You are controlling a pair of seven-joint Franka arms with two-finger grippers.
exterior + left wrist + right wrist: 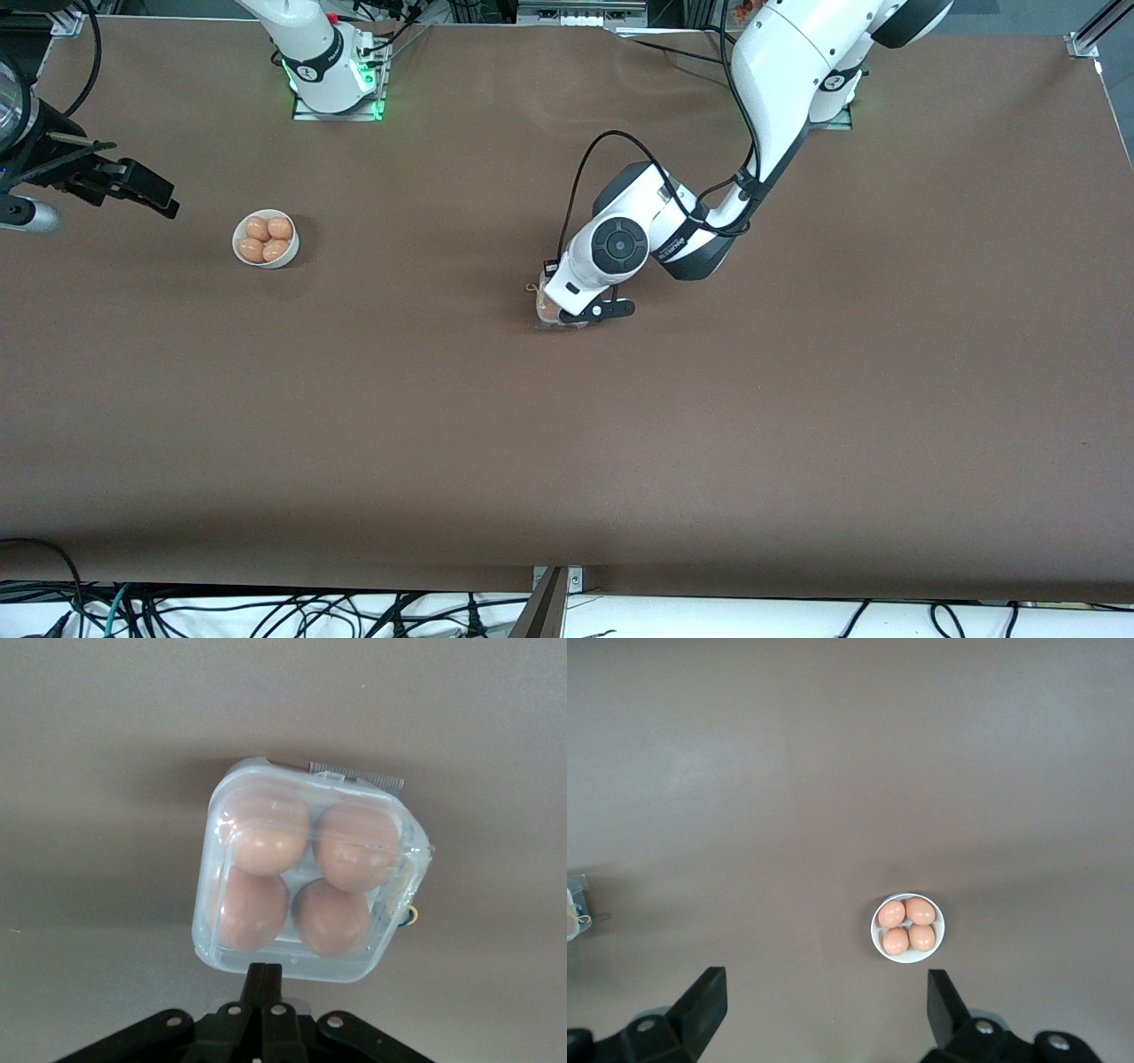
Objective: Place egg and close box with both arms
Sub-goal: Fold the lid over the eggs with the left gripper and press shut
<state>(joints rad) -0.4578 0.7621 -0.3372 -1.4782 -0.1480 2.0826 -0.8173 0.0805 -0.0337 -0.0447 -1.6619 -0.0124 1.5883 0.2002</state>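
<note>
Your left end effector (pixel 592 316) sits low over the box (pixel 310 873), its fingers drawn narrow and pressing together at the box's edge. I read that as a push on the lid to snap it down, since the lid already lies flat over all four cells. In the left wrist view the box sits at twelve o'clock from the fingertips, touching them, with four eggs (pixel 264 831) showing through the clear plastic. It rests on the desk (pixel 567 443) near the middle.

Your right end effector (pixel 142 190) waits spread wide and empty above the right arm's end of the desk. In the right wrist view the white bowl (pixel 908 927), holding four more eggs, lies at about two o'clock from the midpoint between its fingertips, well apart from the box.
</note>
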